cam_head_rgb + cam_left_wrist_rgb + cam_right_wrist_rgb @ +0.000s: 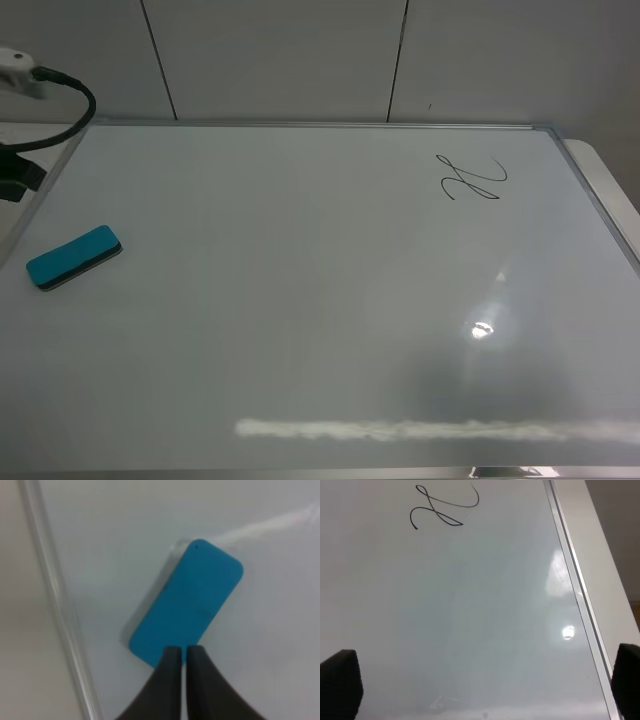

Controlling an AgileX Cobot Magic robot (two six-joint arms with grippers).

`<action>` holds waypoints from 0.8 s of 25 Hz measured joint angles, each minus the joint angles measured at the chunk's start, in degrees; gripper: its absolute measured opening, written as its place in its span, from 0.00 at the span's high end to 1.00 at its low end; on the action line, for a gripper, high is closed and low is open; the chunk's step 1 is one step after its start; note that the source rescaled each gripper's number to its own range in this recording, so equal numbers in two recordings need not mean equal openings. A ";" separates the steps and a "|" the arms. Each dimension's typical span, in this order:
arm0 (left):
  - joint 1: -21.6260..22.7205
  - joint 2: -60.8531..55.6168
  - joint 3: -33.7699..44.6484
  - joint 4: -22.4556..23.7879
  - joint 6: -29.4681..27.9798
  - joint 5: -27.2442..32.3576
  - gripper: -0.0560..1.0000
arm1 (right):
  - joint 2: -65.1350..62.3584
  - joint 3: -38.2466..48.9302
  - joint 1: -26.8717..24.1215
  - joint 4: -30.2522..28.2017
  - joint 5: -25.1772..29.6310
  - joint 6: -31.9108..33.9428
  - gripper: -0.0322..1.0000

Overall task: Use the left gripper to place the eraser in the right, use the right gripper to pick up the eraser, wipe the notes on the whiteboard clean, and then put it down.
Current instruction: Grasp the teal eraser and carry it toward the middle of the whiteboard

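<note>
The teal-blue eraser (74,257) lies flat on the whiteboard (300,300) near its left edge. In the left wrist view the eraser (187,602) lies just beyond my left gripper (182,652), whose black fingers are shut together and hold nothing. The notes (473,179), a looping black scribble, sit at the board's far right. The right wrist view shows the notes (442,507) far ahead of my right gripper (490,680), whose fingertips (340,680) stand wide apart and empty. Only part of my left gripper shows in the exterior high view.
A white part of my left arm with a black cable (60,85) shows off the board's far left corner. The silver frame (595,200) runs along the right edge, with a white table surface (605,555) beyond it. Lamp glare (482,329) marks the board.
</note>
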 joint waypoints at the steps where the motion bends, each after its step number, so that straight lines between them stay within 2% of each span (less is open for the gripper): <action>1: 0.00 1.48 0.00 0.13 0.49 -0.42 0.94 | 0.00 0.00 0.00 0.00 0.00 0.00 0.00; 6: 0.00 7.78 -0.05 2.31 1.48 -2.42 0.94 | 0.00 0.00 0.00 0.00 0.00 0.00 0.00; 14: 0.00 16.14 0.01 3.73 1.48 -9.97 0.94 | 0.00 0.00 0.00 0.00 0.00 0.00 0.00; 20: 0.00 18.96 0.01 3.73 1.48 -10.50 0.94 | 0.00 0.00 0.00 0.00 0.00 0.00 0.00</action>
